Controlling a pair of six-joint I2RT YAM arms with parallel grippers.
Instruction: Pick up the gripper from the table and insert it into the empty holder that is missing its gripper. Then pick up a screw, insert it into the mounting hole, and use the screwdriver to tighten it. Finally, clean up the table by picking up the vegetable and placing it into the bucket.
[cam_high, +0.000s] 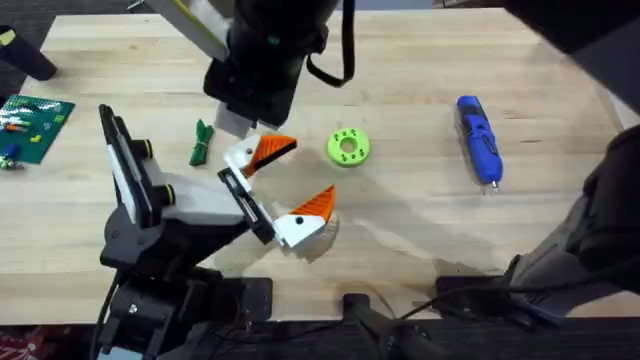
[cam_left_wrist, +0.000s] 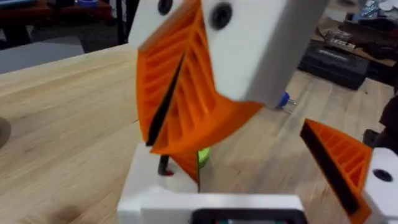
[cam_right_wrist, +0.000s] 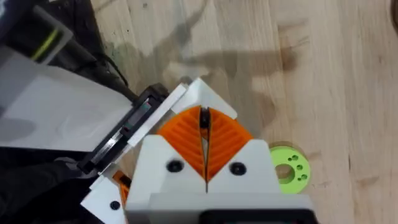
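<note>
**Centre-left of the overhead frame: claw over the loose finger**

Just left of centre above the table, the gripper sits with its white base at the upper end of the holder and its orange wedge pointing right toward the lime disc. The right gripper hangs directly above-left of it, touching or nearly so. Its orange pads are pressed together; whether they pinch the part, I cannot tell.
</note>
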